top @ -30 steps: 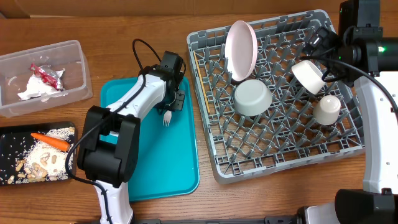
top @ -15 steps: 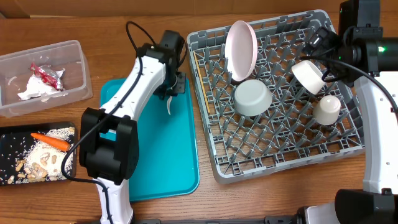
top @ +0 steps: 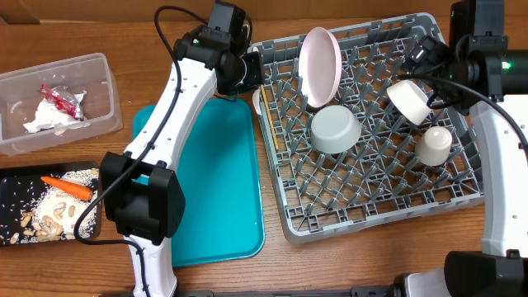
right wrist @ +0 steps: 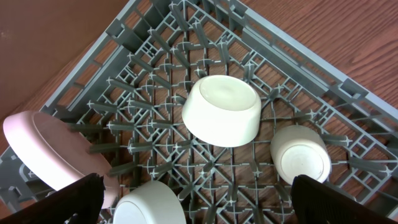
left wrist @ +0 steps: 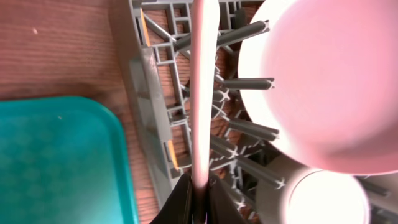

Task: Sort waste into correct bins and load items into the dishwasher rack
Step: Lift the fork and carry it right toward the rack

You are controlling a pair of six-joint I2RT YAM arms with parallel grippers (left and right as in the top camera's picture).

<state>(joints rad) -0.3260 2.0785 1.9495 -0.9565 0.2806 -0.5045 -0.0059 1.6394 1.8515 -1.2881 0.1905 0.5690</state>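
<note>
1. The white fork (left wrist: 204, 93) is clamped between the dark fingertips of the left gripper (left wrist: 199, 196). In the left wrist view it shows as a pale strip running away from them.
2. The fork hangs over the left wall of the grey dishwasher rack (top: 285, 223), above the pegs just inside that wall and beside the pale pink plate (top: 320, 66). Whether it touches a peg cannot be told.
3. In the overhead view the left gripper (top: 250, 70) sits at the rack's upper left corner, past the far end of the teal tray (top: 214, 190).
4. The pink plate stands on edge among the pegs. Just below it, a grey bowl (top: 335, 129) lies mouth down.
5. Further right in the rack are a whitish bowl (top: 410, 101), tilted, and a white cup (top: 433, 144).
6. A thin wooden stick (top: 271, 120) appears to lie along the rack's left side.
7. The right gripper (right wrist: 214, 205) hovers over the rack's upper right part with its fingers spread wide and nothing between them.
8. At the table's left edge, the clear plastic tub (top: 99, 66) holds a crumpled white napkin (top: 48, 117) and a red-and-silver foil wrapper (top: 59, 97).
9. Below the tub, the black tray (top: 8, 177) holds an orange carrot (top: 68, 187) and beige food scraps (top: 49, 216).
</note>
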